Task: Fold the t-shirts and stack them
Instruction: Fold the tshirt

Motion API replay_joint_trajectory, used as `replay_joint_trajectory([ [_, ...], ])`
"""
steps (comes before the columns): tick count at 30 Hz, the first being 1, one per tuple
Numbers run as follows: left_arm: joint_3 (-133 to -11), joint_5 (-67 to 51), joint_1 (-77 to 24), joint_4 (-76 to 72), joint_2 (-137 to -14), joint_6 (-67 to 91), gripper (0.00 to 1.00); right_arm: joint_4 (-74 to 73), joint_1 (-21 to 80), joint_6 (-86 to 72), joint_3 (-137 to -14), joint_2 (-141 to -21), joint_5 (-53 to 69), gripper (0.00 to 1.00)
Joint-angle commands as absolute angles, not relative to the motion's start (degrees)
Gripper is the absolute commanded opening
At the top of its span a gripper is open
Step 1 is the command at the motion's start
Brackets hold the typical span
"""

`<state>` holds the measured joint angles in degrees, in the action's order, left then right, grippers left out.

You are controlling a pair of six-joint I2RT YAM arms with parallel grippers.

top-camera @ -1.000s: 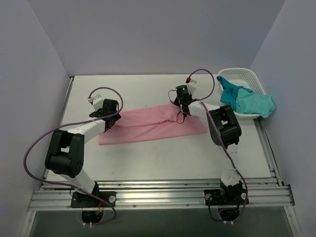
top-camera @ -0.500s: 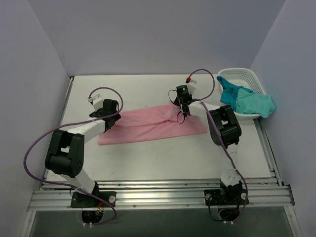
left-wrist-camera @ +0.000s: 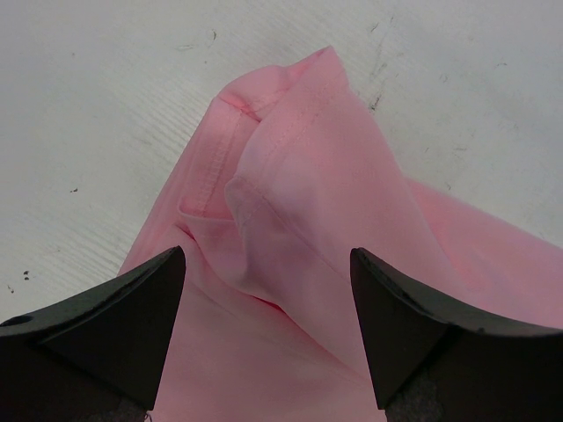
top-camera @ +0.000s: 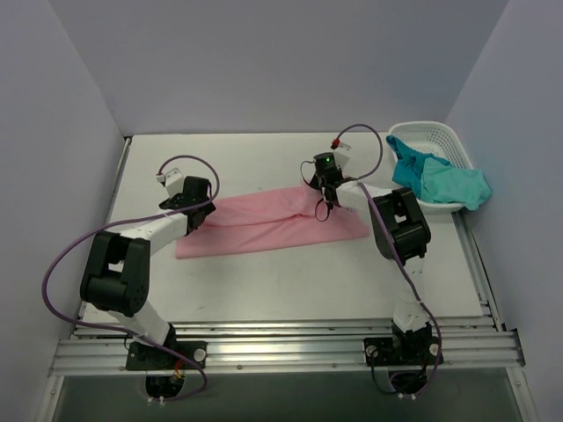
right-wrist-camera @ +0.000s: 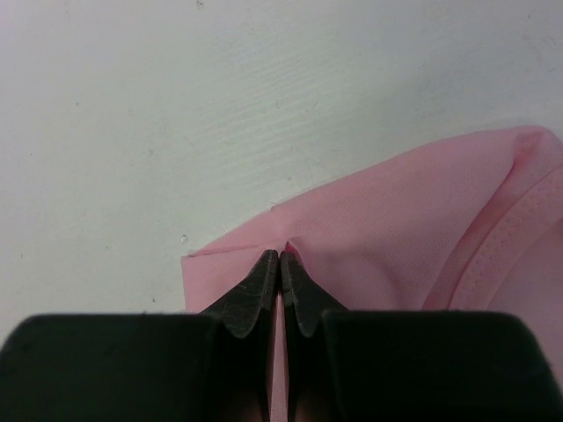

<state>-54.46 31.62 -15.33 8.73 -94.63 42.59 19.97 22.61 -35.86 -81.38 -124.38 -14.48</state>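
White table (top-camera: 264,281), pale lavender walls (top-camera: 281,61)

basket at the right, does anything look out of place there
Yes. The teal t-shirts are not tucked inside the white basket: they lie crumpled, and the lighter fabric spills out over its right rim.

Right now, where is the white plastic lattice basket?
Top view: the basket sits at the far right corner of the table, holding crumpled teal t-shirts, right of the light pink t-shirt.

The left arm (top-camera: 149,230) and right arm (top-camera: 406,290) are white tubes with fat black joints. A purple cable (top-camera: 48,277) loops at 9 o'clock of the left one. The left gripper (left-wrist-camera: 266,253) has black pointy fingers (left-wrist-camera: 106,325).
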Motion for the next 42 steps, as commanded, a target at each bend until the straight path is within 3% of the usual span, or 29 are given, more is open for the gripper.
replay_joint_trajectory([
  [1, -55.46, 31.90, -15.21, 6.06, -93.87, 41.84, 0.84, 20.39, 23.11, -34.72, -79.63, -118.75, -15.55, 0.00],
  [21, -53.88, 30.41, -14.59, 4.66, -92.72, 41.84, 0.84, 14.77, 27.94, -35.51, -62.67, -93.97, -24.69, 0.00],
  [33, -53.53, 29.80, -14.50, 4.22, -92.29, 41.57, 0.84, 7.48, 35.50, -42.09, -55.03, -90.26, -34.36, 0.00],
  [42, -52.73, 29.44, -14.33, 3.60, -91.67, 41.22, 0.84, 5.01, 35.42, -45.70, -52.21, -90.88, -38.49, 0.00],
])
